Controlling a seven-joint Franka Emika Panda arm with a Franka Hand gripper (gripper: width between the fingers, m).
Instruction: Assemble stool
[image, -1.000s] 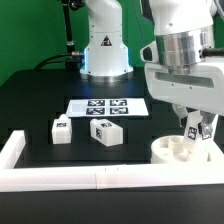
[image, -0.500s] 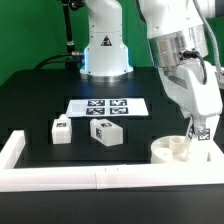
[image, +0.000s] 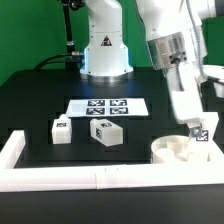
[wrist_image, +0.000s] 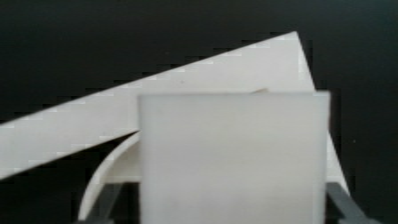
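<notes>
The round white seat (image: 176, 152) lies on the black table at the exterior view's right, just behind the front rail. My gripper (image: 200, 134) hangs over the seat's right rim, shut on a white tagged leg (image: 198, 131) whose lower end is at the rim. In the wrist view this leg (wrist_image: 231, 140) fills the middle. The gripper (wrist_image: 222, 208) has a dark finger on each side of it, and a curve of the seat (wrist_image: 107, 168) shows beside it. Two more tagged legs (image: 61, 131) (image: 106, 132) lie on the table to the left.
The marker board (image: 105, 106) lies flat behind the loose legs. A long white border rail (image: 90, 178) runs along the front and turns up the left side (image: 12, 148). The robot base (image: 104, 50) stands at the back.
The arm has swung and tilted, so the wrist now leans to the exterior view's left. The held leg has stayed in place over the seat's rim. The loose legs have not moved.
</notes>
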